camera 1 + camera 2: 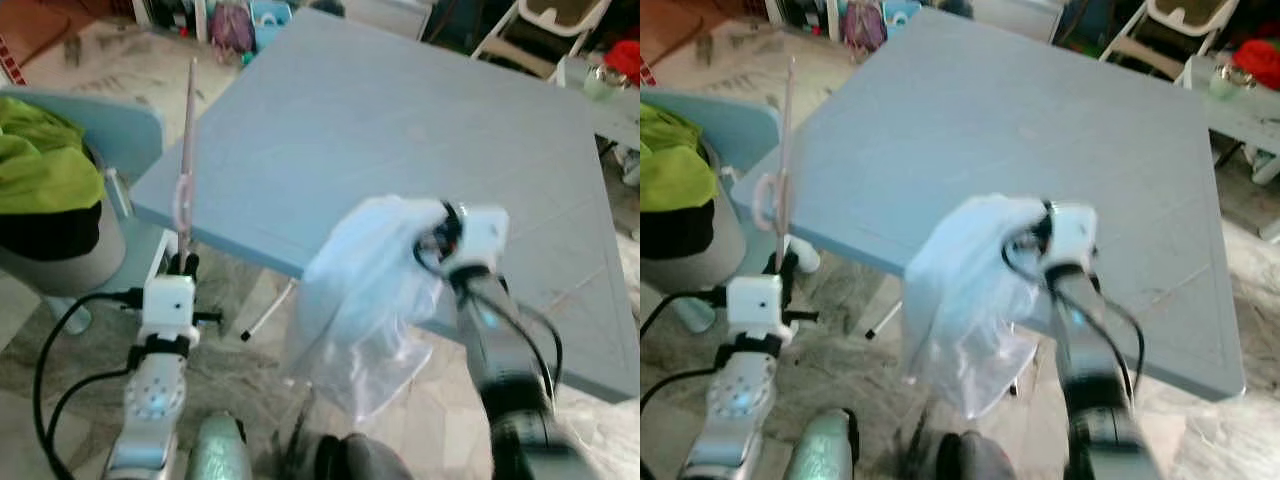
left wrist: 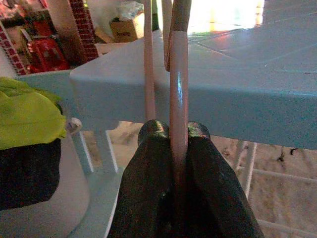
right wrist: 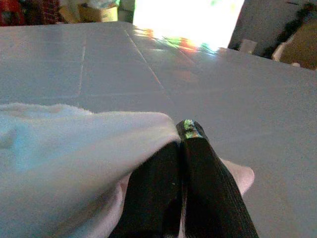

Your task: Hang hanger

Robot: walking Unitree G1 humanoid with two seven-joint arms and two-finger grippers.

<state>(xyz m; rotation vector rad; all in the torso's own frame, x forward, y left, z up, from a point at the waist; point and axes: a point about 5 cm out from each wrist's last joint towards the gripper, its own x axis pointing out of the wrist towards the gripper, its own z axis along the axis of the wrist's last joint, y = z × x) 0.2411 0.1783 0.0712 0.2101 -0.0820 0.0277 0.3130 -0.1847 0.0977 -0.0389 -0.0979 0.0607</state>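
While the left gripper stands low at the robot's left, just off the near corner of the blue table, its two black fingers are clenched on the thin pink hanger. The hanger stands upright above the gripper, its upper end w/ the table edge behind it; in the left wrist view one pink rod rises from betw. the finger pads, another stands behind the left finger. Right gripper is over the table's near edge, fingers pressed together on a pale white-blue cloth, which drapes down in front of the table edge toward the floor. Cloth appears thin and partly see-through at its lower part. Left of the table: a light blue chair w/ a yellow-green garment lying over a dark item. Far right: a white chair.
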